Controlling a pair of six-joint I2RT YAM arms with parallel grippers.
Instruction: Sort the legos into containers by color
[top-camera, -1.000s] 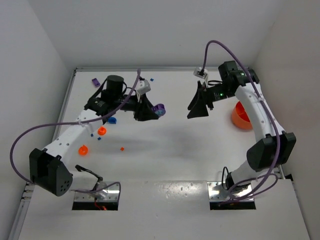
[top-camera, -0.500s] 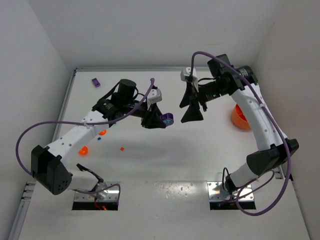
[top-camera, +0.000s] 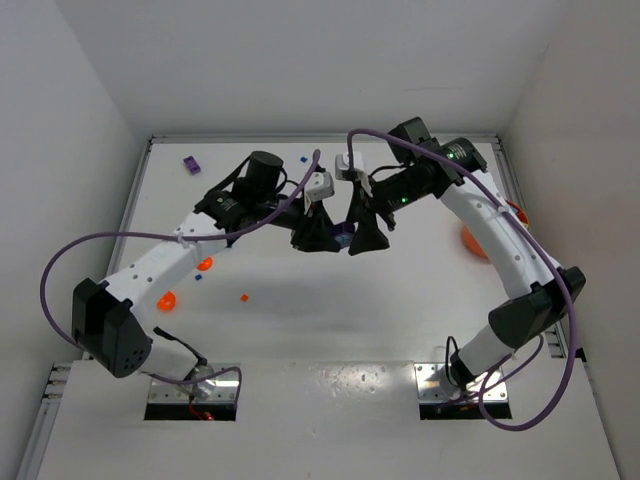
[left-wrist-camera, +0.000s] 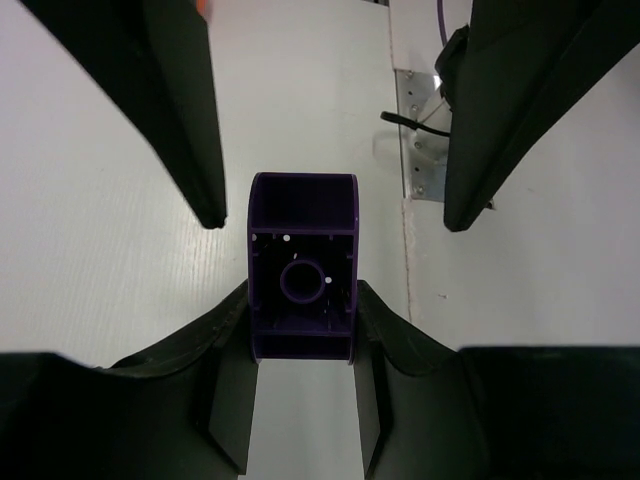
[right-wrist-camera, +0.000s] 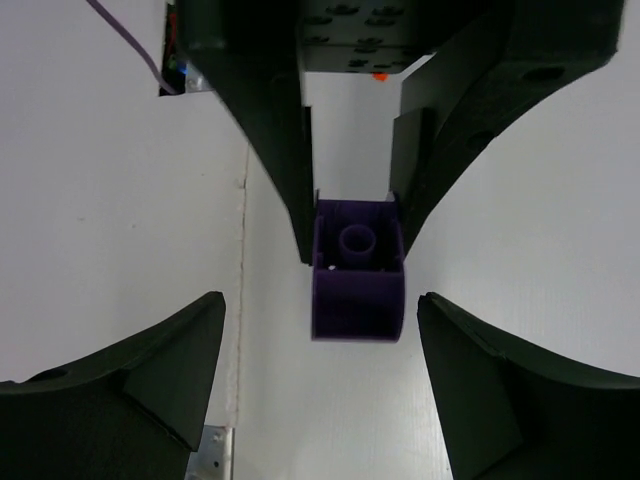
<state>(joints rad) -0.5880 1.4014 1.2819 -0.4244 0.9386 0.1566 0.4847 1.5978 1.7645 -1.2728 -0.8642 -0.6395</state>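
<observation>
My left gripper (top-camera: 322, 236) is shut on a squarish purple lego (top-camera: 343, 238) and holds it above the table's middle, its open side facing the left wrist camera (left-wrist-camera: 301, 268). My right gripper (top-camera: 364, 236) is open and faces it. In the right wrist view the lego (right-wrist-camera: 358, 278) sits partly between my right fingertips (right-wrist-camera: 205, 320), touching neither. The left fingers (right-wrist-camera: 272, 140) grip its far end. Two small orange cups (top-camera: 204, 263) (top-camera: 166, 298) stand at the left. An orange-red lego speck (top-camera: 244, 297) and blue specks (top-camera: 304, 157) (top-camera: 197, 280) lie on the table.
An orange bowl (top-camera: 468, 241) shows partly behind the right arm at the right. A small purple piece (top-camera: 191, 163) lies at the far left corner. White walls close in the table on three sides. Purple cables loop over both arms.
My left gripper carried the purple lego to the right, toward the middle. My right gripper swung left, and its open jaws now flank the lego's free end.
</observation>
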